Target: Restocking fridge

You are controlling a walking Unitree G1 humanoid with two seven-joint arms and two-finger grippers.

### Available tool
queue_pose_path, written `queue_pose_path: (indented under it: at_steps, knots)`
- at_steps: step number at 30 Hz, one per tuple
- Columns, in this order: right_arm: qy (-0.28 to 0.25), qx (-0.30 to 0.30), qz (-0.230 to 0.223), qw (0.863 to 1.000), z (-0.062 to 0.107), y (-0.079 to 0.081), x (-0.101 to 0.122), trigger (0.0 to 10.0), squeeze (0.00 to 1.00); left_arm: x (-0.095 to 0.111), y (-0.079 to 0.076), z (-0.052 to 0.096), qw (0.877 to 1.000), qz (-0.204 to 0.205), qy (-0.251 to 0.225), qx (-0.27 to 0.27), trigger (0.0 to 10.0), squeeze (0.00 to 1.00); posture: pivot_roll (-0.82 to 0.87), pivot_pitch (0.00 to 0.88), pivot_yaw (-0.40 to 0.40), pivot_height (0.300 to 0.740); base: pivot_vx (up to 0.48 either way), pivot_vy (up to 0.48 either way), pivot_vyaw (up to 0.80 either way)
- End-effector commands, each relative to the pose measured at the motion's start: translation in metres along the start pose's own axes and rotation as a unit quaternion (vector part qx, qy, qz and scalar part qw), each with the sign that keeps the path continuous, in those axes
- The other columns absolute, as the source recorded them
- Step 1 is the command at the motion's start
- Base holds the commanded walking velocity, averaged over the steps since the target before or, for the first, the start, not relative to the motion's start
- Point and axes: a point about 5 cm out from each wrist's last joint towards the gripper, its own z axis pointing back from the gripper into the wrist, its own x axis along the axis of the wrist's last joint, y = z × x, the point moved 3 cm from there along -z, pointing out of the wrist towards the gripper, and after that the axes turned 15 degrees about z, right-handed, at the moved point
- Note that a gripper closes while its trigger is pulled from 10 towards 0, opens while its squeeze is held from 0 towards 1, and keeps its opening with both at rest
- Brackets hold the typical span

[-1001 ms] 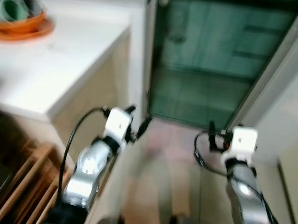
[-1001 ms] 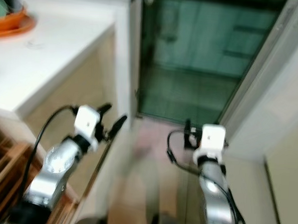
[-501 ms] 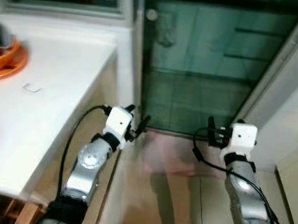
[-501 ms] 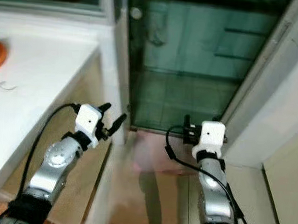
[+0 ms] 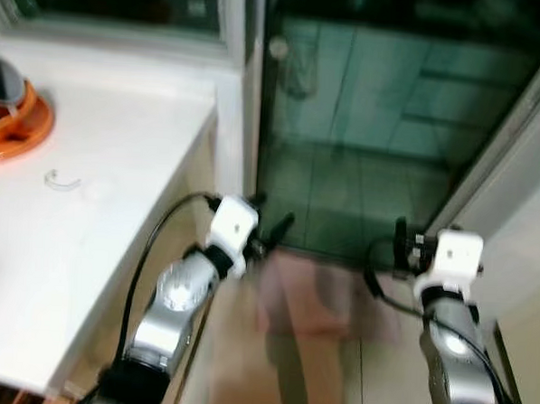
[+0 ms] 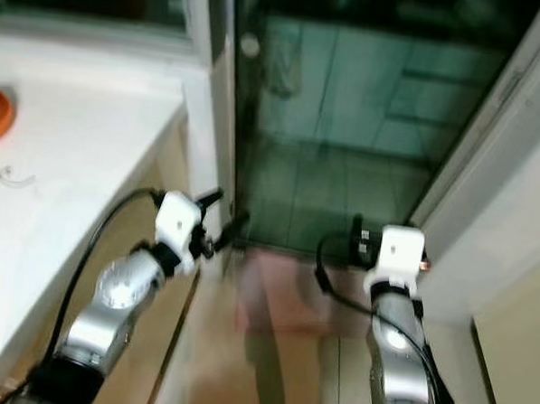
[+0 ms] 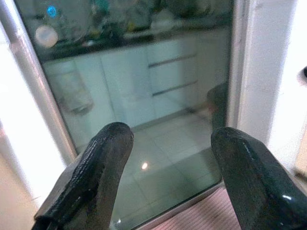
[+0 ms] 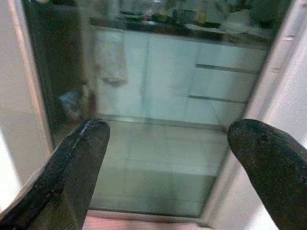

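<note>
Since a second ago the head views have swung away from the wooden slats low on the left and gained on the glass door (image 5: pixel 374 126); the arms' places against each other look unchanged, so this reads as the camera's move, not theirs. The white counter (image 5: pixel 87 238) now runs along the left arm's outer side, and the orange tray (image 5: pixel 16 125) on it is cut off at the frame edge, well apart from the left gripper (image 5: pixel 271 222). That gripper is raised just before the door's bottom rail, its fingers (image 7: pixel 91 177) spread with nothing between them. The right gripper (image 8: pixel 168 158) points at the same glass, fingers (image 8: pixel 72 167) wide apart and bare. Beyond both, through the greenish pane, pale cabinets (image 8: pixel 192 76) and a cluttered worktop show dimly. No fridge can be made out. The floor between the arms is smeared by blur.
</note>
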Motion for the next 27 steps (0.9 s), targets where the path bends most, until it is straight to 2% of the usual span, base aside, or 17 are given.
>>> queue_pose_path:
  at_steps: [1, 7, 15, 19, 27]
  knots:
    - [0.011, -0.017, 0.013, 1.0, 0.0023, -0.0142, -0.0083, 10.0, 0.0, 0.0064, -0.0142, -0.0086, 1.0, 0.0, -0.015, -0.027, 10.0, 0.0, -0.07, 0.0, 0.003, 0.74, 0.431, 0.0, 0.0]
    - [0.011, -0.018, 0.013, 1.0, 0.002, -0.0143, -0.0089, 10.0, 0.0, 0.0073, -0.0176, -0.0086, 0.999, 0.006, -0.017, -0.038, 10.0, 0.0, -0.07, 0.0, 0.003, 0.74, 0.389, -0.236, 0.0]
    - [0.01, -0.015, 0.015, 1.0, 0.0013, -0.0129, -0.0096, 10.0, 0.0, 0.0076, -0.0139, -0.0099, 0.999, 0.005, -0.015, -0.03, 10.0, 0.0, -0.07, 0.0, 0.002, 0.74, 0.0, 0.0, 0.0]
    - [0.009, -0.014, 0.015, 1.0, 0.0005, -0.0125, -0.0099, 10.0, 0.0, 0.0086, -0.0159, -0.0106, 0.999, -0.007, -0.017, -0.039, 10.0, 0.0, -0.07, 0.0, 0.002, 0.74, 0.0, -0.459, 0.0]
    - [0.007, -0.018, 0.007, 1.0, -0.0019, -0.0135, -0.009, 10.0, 0.0, 0.0095, -0.0177, -0.0108, 0.999, -0.005, -0.021, -0.05, 10.0, 0.0, -0.07, 0.0, 0.001, 0.74, 0.0, -0.438, 0.0]
